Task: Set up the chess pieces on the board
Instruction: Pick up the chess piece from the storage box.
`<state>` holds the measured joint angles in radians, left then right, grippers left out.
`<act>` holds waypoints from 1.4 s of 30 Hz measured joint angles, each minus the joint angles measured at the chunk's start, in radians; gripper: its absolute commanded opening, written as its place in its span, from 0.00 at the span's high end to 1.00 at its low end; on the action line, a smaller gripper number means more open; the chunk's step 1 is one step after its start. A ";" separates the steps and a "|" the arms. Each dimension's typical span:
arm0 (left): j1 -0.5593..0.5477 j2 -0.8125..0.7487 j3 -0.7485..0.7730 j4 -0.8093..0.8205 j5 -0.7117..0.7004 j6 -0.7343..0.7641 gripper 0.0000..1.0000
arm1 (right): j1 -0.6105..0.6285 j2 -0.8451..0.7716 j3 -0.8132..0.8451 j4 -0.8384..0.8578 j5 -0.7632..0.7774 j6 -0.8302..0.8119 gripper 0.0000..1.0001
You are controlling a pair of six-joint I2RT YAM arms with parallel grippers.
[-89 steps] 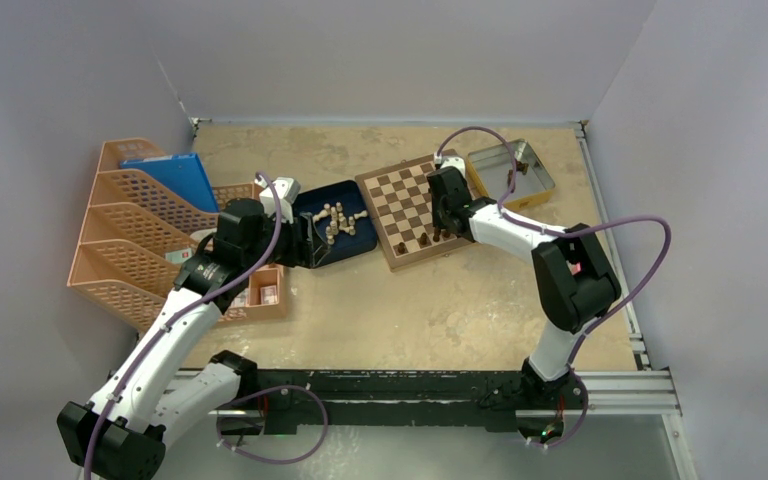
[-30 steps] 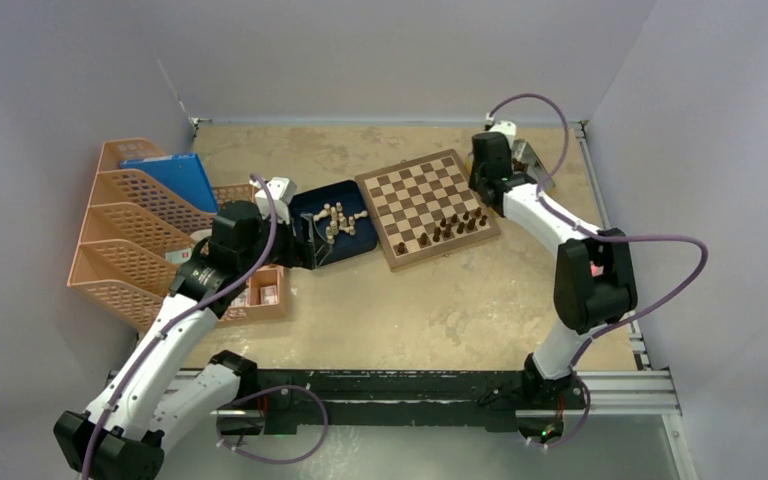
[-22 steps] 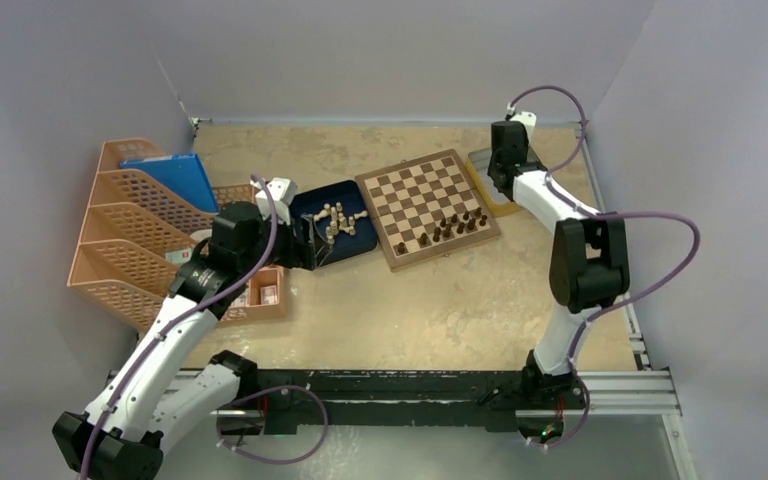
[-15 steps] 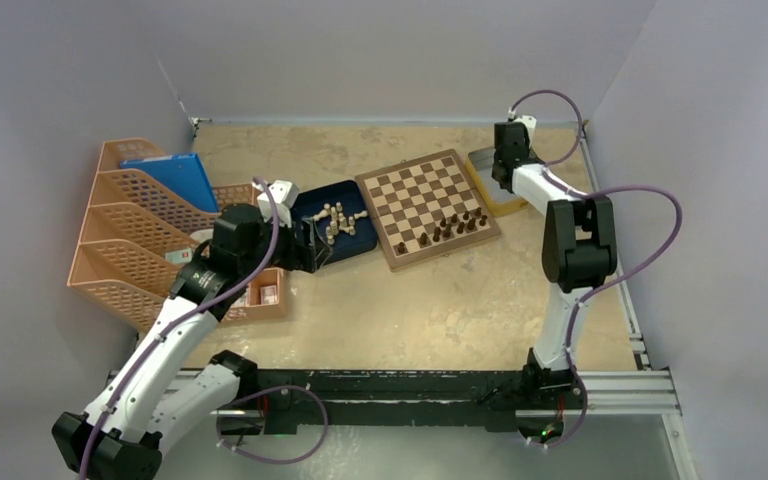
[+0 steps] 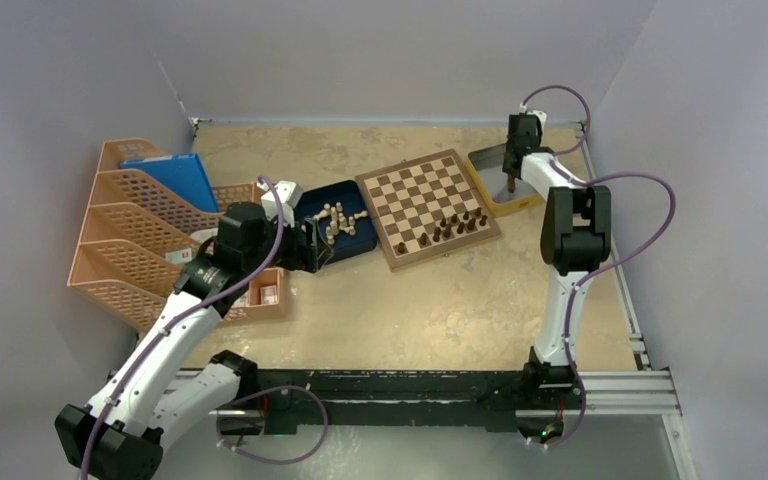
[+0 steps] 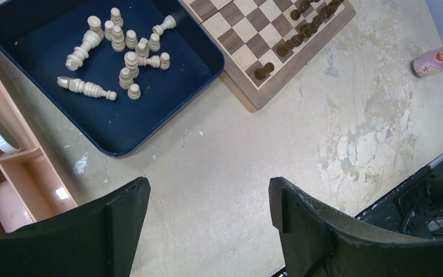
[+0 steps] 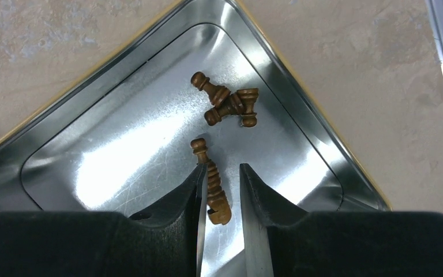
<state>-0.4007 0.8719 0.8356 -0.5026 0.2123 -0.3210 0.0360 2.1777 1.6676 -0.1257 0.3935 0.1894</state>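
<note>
As the worktop (image 5: 440, 300) stands: mottled beige surface, walled on three sides, carrying all items below.
Organiser racks (image 5: 125, 235): peach mesh, at the left edge, well apart from the board.
Board (image 5: 410, 195): square, with tan and dark brown checks and a plain light-wood border, thick as a box. It lies flat and skewed at centre back, between the blue tray and the tin.
Blue tray (image 5: 355, 247): dark blue, close against the board's left side.
Tin (image 5: 488, 180): silver metal with a yellow outer rim, just right of the board's far right corner.
Left gripper (image 6: 207, 190): jaws wide apart with nothing between them, hanging over bare worktop beside the tray's near edge.
Right gripper (image 7: 220, 173): down inside the tin. The jaws stand a little apart, astride the lone chessman and not clamped on it.
Cream chessmen (image 6: 127, 55): heaped in the blue tray, most of them upright.
Dark chessmen on board (image 5: 455, 222): tiny turned brown wood, upright in a row along the near right edge, with two more by the near corner. Count unclear.
Dark chessmen in tin (image 7: 228, 104): three lying crossed in a cluster.
Lone chessman (image 7: 210, 187): same brown wood, lying flat on the tin floor between the jaws.
Change: three seconds earlier the right gripper was over the board's near right squares. One second earlier it was at the board's right edge, and it is now over the tin. The left arm has hardly shifted. The row on the board is unchanged over the last second.
</note>
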 measured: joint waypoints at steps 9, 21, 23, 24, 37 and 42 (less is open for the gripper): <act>0.000 -0.001 0.000 0.000 -0.008 0.000 0.25 | -0.013 0.004 -0.011 0.005 -0.098 -0.006 0.68; 0.000 -0.001 0.000 0.000 -0.008 0.000 0.26 | -0.017 0.043 -0.031 0.023 -0.132 -0.007 0.70; 0.000 -0.001 0.000 0.000 -0.008 0.000 0.27 | -0.017 0.043 -0.031 0.024 -0.133 -0.007 0.73; 0.000 -0.001 0.000 0.000 -0.008 0.000 0.28 | -0.017 0.043 -0.031 0.024 -0.135 -0.007 0.76; 0.000 -0.001 0.000 0.000 -0.007 0.000 0.30 | -0.003 -0.027 -0.095 0.029 -0.141 0.001 0.83; 0.000 -0.001 0.000 0.000 -0.005 -0.001 0.31 | 0.026 -0.134 -0.132 0.040 -0.122 0.012 0.84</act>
<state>-0.4004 0.8711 0.8356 -0.5030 0.2073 -0.3222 0.0616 2.0438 1.5352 -0.0853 0.2710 0.2016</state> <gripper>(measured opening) 0.696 0.226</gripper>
